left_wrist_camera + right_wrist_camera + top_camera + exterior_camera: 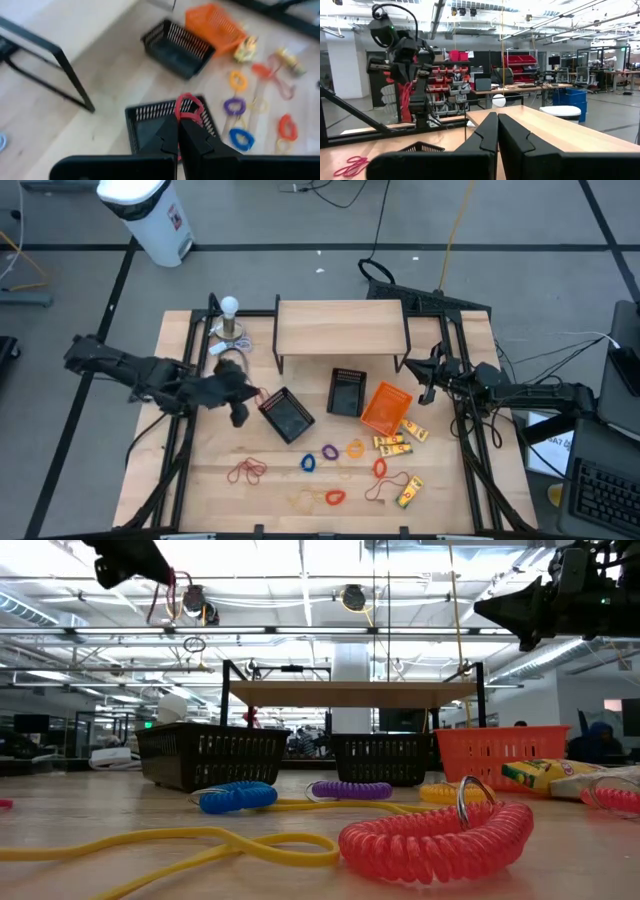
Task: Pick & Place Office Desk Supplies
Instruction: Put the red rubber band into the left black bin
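My left gripper [178,131] is shut on a red rubber-band loop [188,107] and hovers over the left black mesh tray [287,416]. In the low view it [150,575] is high above the table, with the loop [166,595] dangling under it. Several other loops lie on the wood near the front edge: a red tangle [246,470], blue [308,463], purple [330,452], orange [356,448] and red [335,498]. Yellow packets [394,445] lie right of them. My right gripper [497,126] is shut and waits above the table's right side [430,377]. My left gripper pinches the red loop's near part [180,118] between its two fingers. The rest of the loop sticks out past the fingertips. The loop is lifted clear and hangs slack below the gripper, above the black mesh tray [150,120].
A second black tray [347,392] and a tilted orange tray [385,408] sit mid-table. A wooden shelf on black legs [340,328] stands at the far side, and a white ball on a stand [231,318] is at far left. Bare wood lies near the left front.
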Robot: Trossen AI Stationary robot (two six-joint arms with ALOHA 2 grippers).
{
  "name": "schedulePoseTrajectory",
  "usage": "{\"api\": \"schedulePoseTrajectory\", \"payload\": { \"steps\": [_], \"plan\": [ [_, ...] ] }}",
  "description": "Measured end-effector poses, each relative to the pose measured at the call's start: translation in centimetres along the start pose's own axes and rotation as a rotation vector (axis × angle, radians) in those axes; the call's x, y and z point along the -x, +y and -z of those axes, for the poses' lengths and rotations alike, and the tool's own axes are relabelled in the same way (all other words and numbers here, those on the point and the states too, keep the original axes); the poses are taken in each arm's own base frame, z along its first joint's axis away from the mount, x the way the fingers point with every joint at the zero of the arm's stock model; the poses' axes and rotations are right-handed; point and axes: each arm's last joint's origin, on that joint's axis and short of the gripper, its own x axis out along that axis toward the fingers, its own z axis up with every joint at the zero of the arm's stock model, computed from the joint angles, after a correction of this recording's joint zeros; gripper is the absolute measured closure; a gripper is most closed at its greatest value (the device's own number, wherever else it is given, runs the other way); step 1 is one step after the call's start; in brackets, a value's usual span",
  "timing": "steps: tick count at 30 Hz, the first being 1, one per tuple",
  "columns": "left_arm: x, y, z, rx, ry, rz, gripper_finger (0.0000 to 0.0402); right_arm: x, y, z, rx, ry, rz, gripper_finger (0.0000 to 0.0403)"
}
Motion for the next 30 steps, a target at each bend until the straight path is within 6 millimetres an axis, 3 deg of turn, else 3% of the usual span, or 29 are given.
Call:
{"api": "schedulePoseTrajectory", "payload": {
  "steps": [14, 30],
  "plan": [
    [-7.9, -1.4, -1.6, -0.107, 0.335, -0.081, 0.0401, 0.0, 0.0, 0.0, 0.0, 0.001, 0.0, 0.0403],
    [-13.8, -1.7, 0.3, -0.194, 0.522, -0.11, 0.0401, 0.0, 0.0, 0.0, 0.0, 0.001, 0.0, 0.0403]
  ]
}}
